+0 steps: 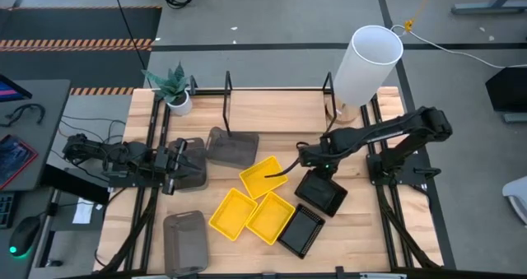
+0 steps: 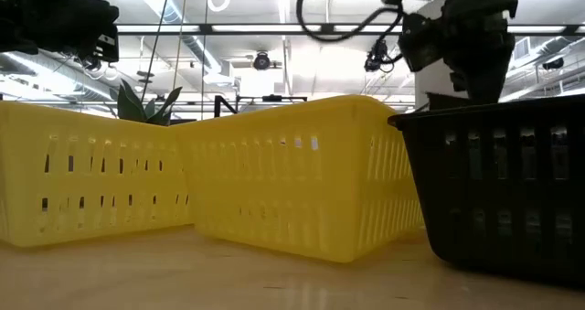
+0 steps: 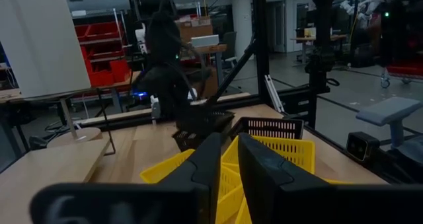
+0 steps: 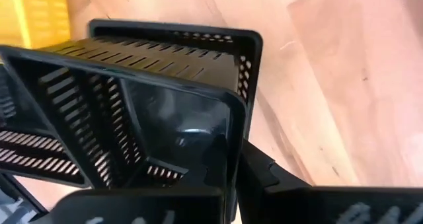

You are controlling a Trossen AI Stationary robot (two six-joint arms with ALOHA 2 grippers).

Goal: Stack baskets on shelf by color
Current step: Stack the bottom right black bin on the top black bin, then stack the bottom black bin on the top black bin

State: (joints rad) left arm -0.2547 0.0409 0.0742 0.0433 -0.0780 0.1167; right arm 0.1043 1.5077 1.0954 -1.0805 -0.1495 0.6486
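Three yellow baskets lie mid-table, also visible in the low view. Grey baskets sit at the far middle, under the left arm and at the near edge. One black basket lies near the front. My right gripper is shut on another black basket, which is above a third. My left gripper hovers shut over a grey basket and holds nothing. The black rod shelf stands at the far side. My right gripper pinches the black basket's end wall at its rim, one finger inside the basket and one finger outside. The fingers come from above, slanting down. The basket is tilted over a second black basket; whether they touch I cannot tell.
A tall white cylinder stands at the table's far right, beside the right arm. A small potted plant is at the far left corner. Bare wood shows on the far middle between the shelf's posts and along the right near side.
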